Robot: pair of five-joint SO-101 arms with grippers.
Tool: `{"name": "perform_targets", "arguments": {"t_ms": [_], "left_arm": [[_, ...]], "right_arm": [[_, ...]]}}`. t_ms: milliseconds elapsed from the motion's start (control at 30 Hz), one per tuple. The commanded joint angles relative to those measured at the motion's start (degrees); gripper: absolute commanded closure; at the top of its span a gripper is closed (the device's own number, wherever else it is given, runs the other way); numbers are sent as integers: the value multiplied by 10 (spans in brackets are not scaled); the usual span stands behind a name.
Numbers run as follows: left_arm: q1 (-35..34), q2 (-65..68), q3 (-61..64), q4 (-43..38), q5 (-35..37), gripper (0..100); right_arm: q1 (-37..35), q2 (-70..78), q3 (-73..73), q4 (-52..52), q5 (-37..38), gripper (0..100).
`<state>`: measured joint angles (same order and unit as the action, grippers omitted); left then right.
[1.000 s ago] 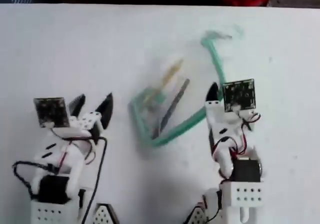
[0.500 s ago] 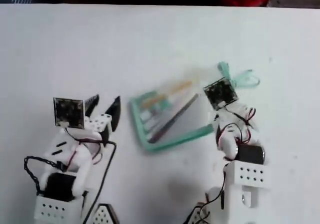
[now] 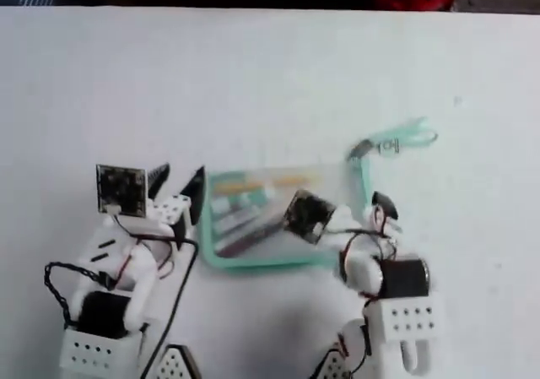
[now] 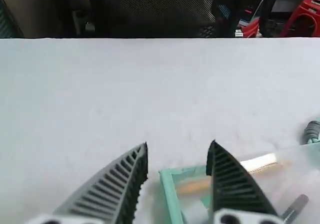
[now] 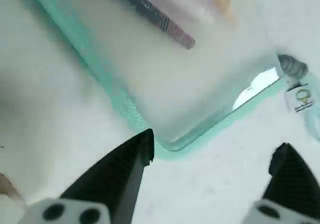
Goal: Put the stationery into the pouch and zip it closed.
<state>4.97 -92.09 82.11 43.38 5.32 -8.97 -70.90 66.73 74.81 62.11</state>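
The pouch (image 3: 253, 231), tilted and blurred half a second ago, is now laid flat and square on the tabletop (image 3: 253, 75) between the arms. The stationery (image 3: 240, 206) is seen inside, the right arm is swung across the pouch's right part, and the left gripper (image 3: 179, 178) is brought just beside its left edge. The left fingers (image 4: 230, 184) are shown apart over the pouch's corner in the left wrist view, while the right gripper (image 5: 216, 143) is shown spread wide near another corner, nothing clamped, with the grey zip pull (image 5: 291, 67) picked out there.
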Motion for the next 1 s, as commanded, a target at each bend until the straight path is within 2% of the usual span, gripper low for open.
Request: {"name": "perform_targets", "arguments": {"t_ms": [0, 67, 133, 167, 200, 233, 267, 300, 467, 800, 967], "left_arm": [[1, -7, -4, -12, -4, 804], [-3, -7, -5, -12, -2, 804], [-18, -7, -6, -13, -1, 806], [-25, -7, -6, -16, -1, 808], [-32, -7, -6, -21, -1, 808], [-38, -7, -6, -23, -1, 809], [-45, -7, -6, -24, -1, 815], [-51, -7, -6, -25, -1, 836], [-52, -7, -3, -50, -5, 982], [-52, -7, -2, -50, -5, 976], [-52, -7, -2, -50, -5, 976]], "right_arm": [[-7, -89, -37, 49, 15, 695], [-29, -124, -33, 58, 15, 800], [-81, -131, -17, 50, 14, 980], [-106, -129, -4, 43, 12, 988], [-124, -123, 6, 36, 2, 940], [-143, -113, 14, 33, -13, 932], [-158, -100, 19, 29, -25, 956], [-175, -81, 22, 23, -30, 986], [-240, 40, 18, 18, -29, 978], [-329, 268, -28, -37, -29, 979], [-332, 371, -76, -108, -30, 979]]}}
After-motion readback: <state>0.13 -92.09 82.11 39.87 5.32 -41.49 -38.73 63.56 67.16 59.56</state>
